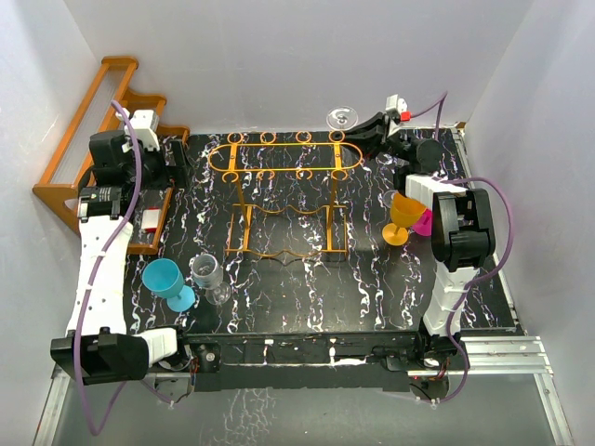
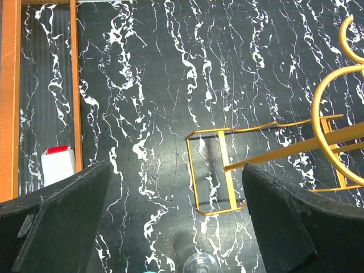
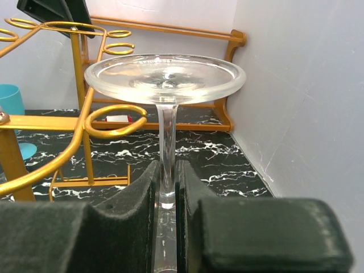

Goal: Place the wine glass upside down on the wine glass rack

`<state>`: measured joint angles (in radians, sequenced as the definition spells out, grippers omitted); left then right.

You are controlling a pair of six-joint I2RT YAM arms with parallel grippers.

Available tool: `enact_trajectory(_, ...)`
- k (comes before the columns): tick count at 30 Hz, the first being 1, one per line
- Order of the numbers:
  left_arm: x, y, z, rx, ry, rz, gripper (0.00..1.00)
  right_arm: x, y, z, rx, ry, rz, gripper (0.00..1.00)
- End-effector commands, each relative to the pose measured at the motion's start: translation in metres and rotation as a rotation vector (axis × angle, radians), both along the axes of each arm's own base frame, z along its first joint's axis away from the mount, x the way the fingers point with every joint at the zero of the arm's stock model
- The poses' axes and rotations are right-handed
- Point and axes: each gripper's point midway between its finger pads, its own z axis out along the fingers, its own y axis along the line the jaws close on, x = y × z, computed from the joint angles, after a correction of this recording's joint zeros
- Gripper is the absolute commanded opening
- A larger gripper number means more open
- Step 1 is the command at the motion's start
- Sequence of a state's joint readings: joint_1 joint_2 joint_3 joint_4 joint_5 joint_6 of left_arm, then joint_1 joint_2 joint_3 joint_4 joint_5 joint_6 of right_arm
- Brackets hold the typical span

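Observation:
The clear wine glass [image 3: 165, 77] is held upside down, its round foot on top and its stem between my right gripper's [image 3: 166, 179] pads. In the top view that gripper [image 1: 363, 132] holds the glass [image 1: 342, 118] at the far right end of the orange-gold wire wine glass rack [image 1: 284, 186], just beyond its end loops. In the right wrist view the rack's loops [image 3: 114, 122] lie to the left of the stem, apart from it. My left gripper [image 2: 176, 173] is open and empty, above the table by the rack's left foot [image 2: 210, 170], and sits at the far left in the top view [image 1: 172, 156].
A brown wooden stepped rack [image 1: 88, 158] stands at the far left, with a white box with a red cap [image 1: 149, 218] by it. A teal cup [image 1: 167, 281] and a greyish glass [image 1: 208, 273] stand near left. An orange glass [image 1: 402, 216] and a pink one [image 1: 424, 223] stand right.

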<state>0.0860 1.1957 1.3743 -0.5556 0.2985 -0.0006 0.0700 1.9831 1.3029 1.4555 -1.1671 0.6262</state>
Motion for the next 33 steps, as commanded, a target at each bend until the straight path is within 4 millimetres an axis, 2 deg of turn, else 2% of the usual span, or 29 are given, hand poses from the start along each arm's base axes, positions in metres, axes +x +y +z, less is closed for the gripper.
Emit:
enact_trajectory(1,-0.003,-0.004,0.009,-0.020,-0.013,-0.021,0.97,-0.025,-0.001,0.052,0.020,-0.389,-0.001,0.08)
enact_trajectory(7,-0.002,-0.010,0.004,-0.045,0.014,-0.052,0.97,-0.026,0.000,0.050,-0.003,-0.401,0.004,0.08)
enact_trajectory(13,-0.002,-0.015,0.007,-0.066,0.020,-0.072,0.97,-0.031,0.001,0.044,-0.037,-0.417,0.018,0.08)
enact_trajectory(33,-0.002,-0.013,-0.002,-0.061,0.035,-0.062,0.97,-0.046,0.007,0.038,-0.049,-0.436,0.040,0.08)
